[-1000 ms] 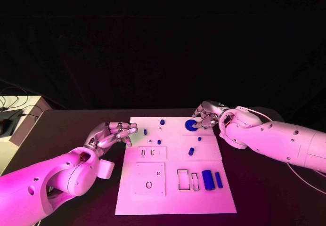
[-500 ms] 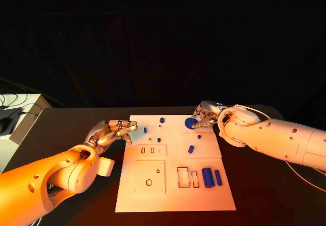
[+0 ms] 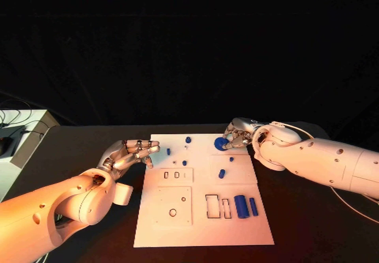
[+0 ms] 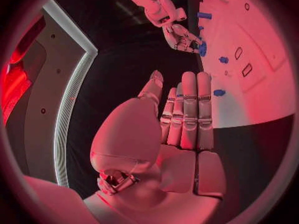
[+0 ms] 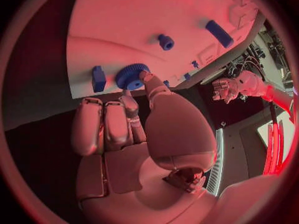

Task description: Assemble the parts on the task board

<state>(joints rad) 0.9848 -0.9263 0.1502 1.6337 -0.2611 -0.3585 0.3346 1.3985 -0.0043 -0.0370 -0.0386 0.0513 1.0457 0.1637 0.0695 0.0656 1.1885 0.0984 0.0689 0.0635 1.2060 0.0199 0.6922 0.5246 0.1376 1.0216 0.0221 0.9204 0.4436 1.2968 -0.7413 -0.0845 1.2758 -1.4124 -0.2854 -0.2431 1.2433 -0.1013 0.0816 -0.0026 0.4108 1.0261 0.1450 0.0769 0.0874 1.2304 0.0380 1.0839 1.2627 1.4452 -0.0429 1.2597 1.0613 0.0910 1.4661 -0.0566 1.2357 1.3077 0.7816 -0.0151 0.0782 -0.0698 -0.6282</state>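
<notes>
Head view has the right hand (image 3: 239, 135) pinching the blue gear (image 3: 221, 143) at the far right corner of the task board (image 3: 204, 219); the left hand (image 3: 130, 153), fingers apart and holding nothing, hovers beside the board's left edge

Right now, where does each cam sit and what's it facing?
Head: on the robot's head, looking down at the task board; both arms enter.
Left wrist: behind the left hand, facing the board's edge.
Right wrist: behind the right hand, facing the blue gear it pinches.
All three share the gear and board.
</notes>
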